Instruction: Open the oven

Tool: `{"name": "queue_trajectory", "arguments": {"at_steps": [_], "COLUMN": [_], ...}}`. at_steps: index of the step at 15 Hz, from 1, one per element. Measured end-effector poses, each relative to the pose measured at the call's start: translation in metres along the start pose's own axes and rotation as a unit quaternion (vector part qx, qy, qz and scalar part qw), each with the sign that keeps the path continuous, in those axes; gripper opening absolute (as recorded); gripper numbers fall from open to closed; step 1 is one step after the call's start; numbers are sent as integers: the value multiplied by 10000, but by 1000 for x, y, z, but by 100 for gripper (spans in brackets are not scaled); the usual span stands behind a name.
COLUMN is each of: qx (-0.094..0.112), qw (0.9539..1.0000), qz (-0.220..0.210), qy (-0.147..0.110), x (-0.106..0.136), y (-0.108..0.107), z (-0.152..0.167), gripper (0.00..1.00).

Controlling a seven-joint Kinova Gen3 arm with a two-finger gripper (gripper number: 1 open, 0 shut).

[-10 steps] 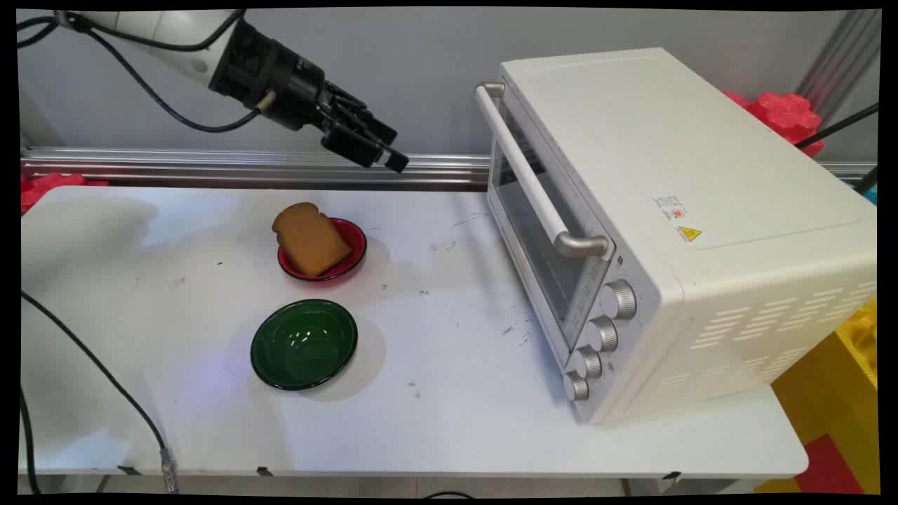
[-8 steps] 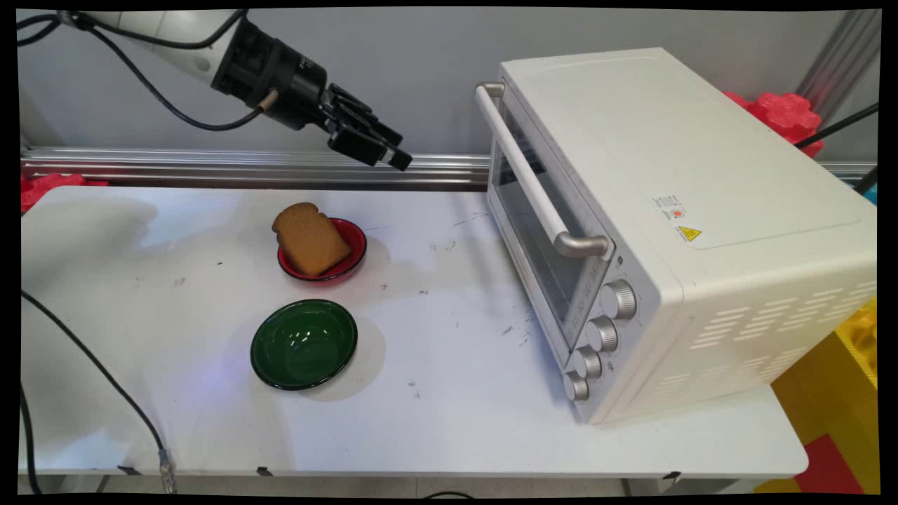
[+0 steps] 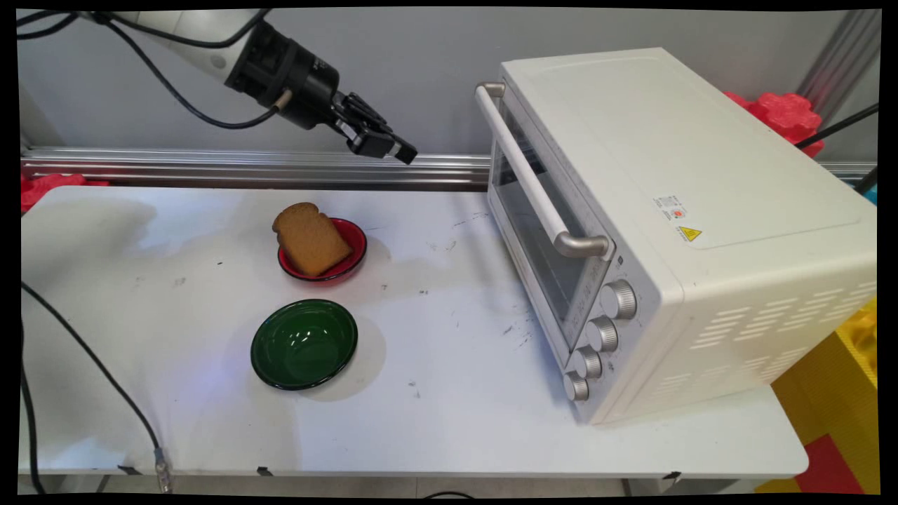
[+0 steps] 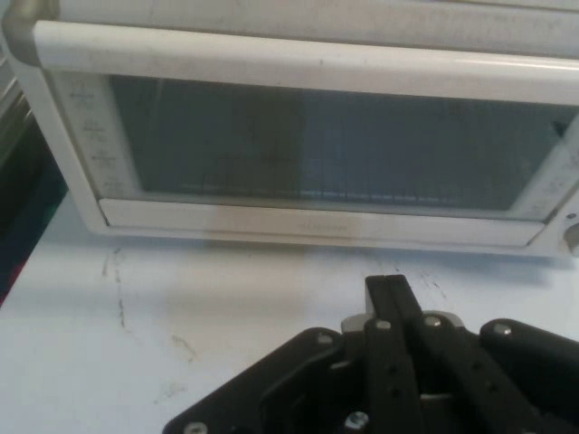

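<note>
The gripper (image 3: 403, 151) hangs in the air above the table (image 3: 435, 421), its two fingers (image 4: 391, 298) pressed together and holding nothing. It faces the toaster oven (image 3: 673, 231) (door shut, glass front and handle (image 4: 298, 61) filling the hand view) but stands apart from it. Below and to its left, a slice of bread (image 3: 310, 238) leans in a red bowl (image 3: 354, 245); a green bowl (image 3: 304, 344) sits nearer the camera.

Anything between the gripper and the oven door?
Nothing: the hand view shows only bare table between the gripper and the oven; the main view agrees.
</note>
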Motion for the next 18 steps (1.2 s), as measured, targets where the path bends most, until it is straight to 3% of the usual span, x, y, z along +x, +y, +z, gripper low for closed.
{"name": "queue_trajectory", "arguments": {"at_steps": [4,12,18], "qx": [9,-62,-200], "qw": [9999,9994,9993], "qz": [98,330,315], "qy": [-21,14,-65], "x": [18,79,109], "y": [0,0,4], "z": [12,49,74], "gripper": [0,0,0]}}
